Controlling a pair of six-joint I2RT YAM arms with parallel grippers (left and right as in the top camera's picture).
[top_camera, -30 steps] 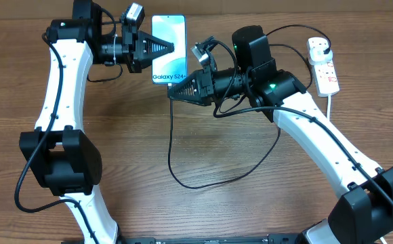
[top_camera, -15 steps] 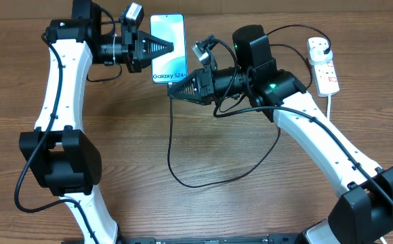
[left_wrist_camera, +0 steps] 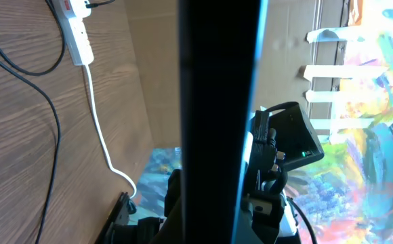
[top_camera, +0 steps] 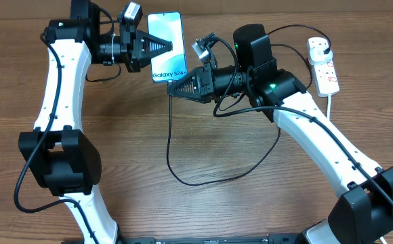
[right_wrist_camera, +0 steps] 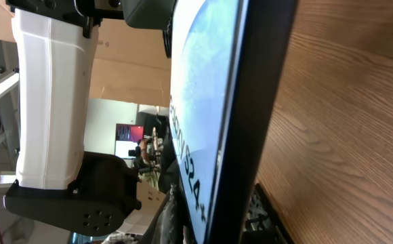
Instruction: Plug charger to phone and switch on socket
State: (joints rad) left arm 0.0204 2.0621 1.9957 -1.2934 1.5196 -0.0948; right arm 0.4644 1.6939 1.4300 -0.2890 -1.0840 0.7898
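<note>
The phone, its blue screen lit, is lifted off the table at the back. My left gripper is shut on its left side. In the left wrist view the phone is a dark edge-on bar. My right gripper is shut on the charger tip right at the phone's lower edge; the tip itself is hidden. The black charger cable hangs from it and loops over the table. The right wrist view shows the phone very close. The white socket strip lies far right with a plug in it.
The socket's thick white cord runs toward the front along the right side. The strip and its cord also show in the left wrist view. The wooden table carries the cable loop in the middle.
The phone has moved slightly up and left in the left gripper and tilted a little. The right gripper has followed upward, staying at the phone's lower edge.
</note>
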